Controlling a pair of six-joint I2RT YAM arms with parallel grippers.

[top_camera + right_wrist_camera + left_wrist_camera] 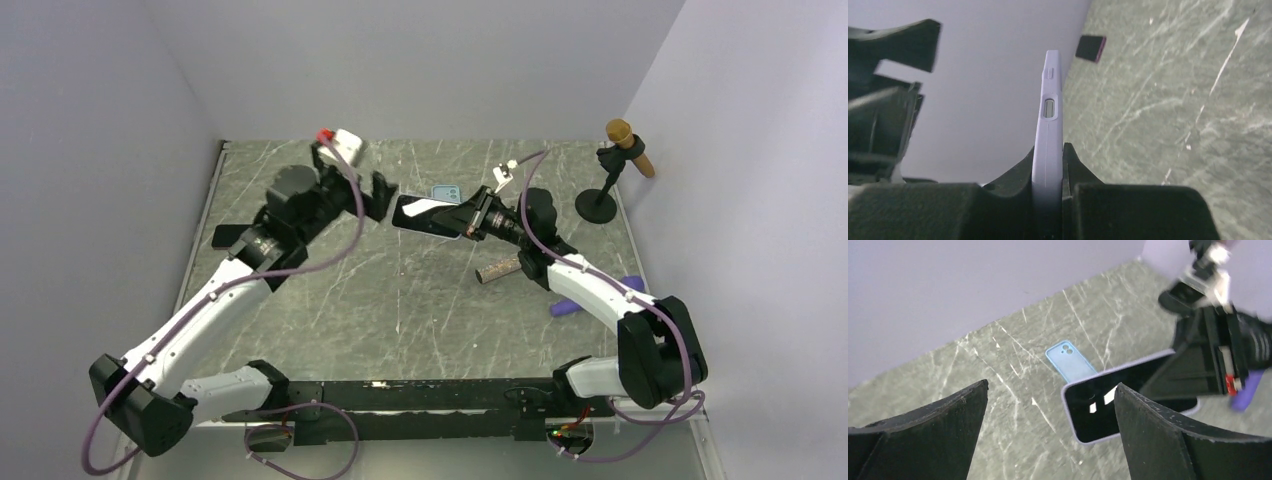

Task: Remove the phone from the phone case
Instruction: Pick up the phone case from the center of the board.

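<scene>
The right gripper (463, 222) is closed firmly on the phone (425, 214), which sits inside its lilac case (1048, 115) (the case covers the whole visible edge, so the phone is not out yet). The phone is held above the table (420, 300), near the middle. Its dark screen faces up and its free end points toward the left gripper (383, 195). In the right wrist view the phone stands edge-on between the two black fingers (1013, 175), and the side buttons show on the lilac edge.

The left gripper is spread wide and holds nothing. Its fingers (933, 430) are near the free end of the phone, one on each side of it in the left wrist view, and I see no contact.

Behind the phone a light blue case (1070, 360) lies flat on the table, with the camera holes at its far end. A brown cylinder (497, 270) lies beside the right arm, and a purple thing (565, 307) lies near it. A microphone on a stand (620, 150) is at the far right corner. A small dark thing with a pink edge (1091, 48) lies apart on the table.
</scene>
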